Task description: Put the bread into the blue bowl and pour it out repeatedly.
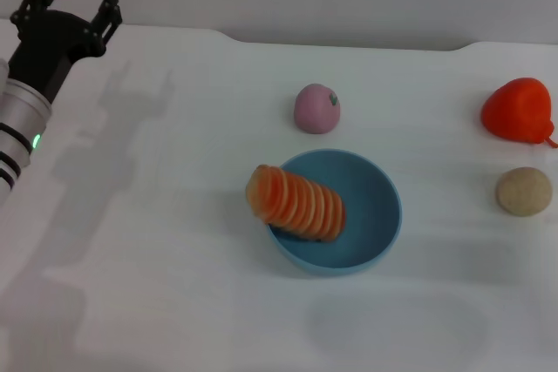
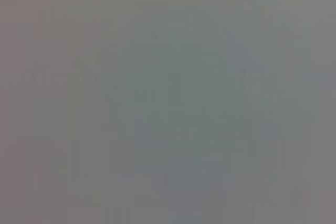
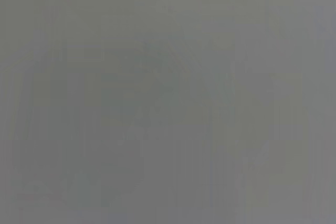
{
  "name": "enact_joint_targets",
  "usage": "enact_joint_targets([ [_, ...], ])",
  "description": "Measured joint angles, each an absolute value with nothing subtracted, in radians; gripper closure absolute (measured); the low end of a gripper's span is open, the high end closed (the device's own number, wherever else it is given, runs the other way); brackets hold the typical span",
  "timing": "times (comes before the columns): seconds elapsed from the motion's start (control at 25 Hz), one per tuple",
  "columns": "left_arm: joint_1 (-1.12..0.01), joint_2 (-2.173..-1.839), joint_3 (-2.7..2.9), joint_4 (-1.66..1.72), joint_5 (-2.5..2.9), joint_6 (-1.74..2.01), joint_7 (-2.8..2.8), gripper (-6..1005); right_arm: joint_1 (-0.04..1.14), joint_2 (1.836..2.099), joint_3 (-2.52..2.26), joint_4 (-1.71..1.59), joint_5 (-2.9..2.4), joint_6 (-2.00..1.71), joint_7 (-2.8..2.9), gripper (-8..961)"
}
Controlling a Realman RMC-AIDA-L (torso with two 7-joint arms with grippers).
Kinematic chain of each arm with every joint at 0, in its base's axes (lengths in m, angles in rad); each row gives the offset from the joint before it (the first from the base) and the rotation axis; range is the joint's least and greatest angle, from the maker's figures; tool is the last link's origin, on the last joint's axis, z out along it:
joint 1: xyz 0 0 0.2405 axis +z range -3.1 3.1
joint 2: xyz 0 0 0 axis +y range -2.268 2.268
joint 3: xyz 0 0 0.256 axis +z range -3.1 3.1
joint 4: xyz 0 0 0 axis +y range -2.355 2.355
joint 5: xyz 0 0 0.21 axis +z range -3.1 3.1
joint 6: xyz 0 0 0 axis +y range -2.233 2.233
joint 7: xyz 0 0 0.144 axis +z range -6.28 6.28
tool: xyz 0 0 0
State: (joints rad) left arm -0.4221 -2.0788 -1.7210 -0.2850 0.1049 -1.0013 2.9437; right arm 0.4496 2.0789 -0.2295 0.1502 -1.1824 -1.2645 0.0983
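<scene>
Leaning on the rim of the blue bowl (image 1: 377, 234), half inside, the bread (image 1: 296, 203) is waiting — the left gripper (image 1: 71, 6), fingers spread, is hanging far off and needing a rim grip for pouring.

no readable text, labels or numbers anywhere
</scene>
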Motion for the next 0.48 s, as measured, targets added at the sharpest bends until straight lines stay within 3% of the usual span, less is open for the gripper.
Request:
enact_joint_targets([
  [0.48,-0.405,-2.079,-1.537,-0.285,-0.108,-1.029,2.943,274,0.444,2.079,-0.227,0.148,-1.182,-1.233,0.249,503],
])
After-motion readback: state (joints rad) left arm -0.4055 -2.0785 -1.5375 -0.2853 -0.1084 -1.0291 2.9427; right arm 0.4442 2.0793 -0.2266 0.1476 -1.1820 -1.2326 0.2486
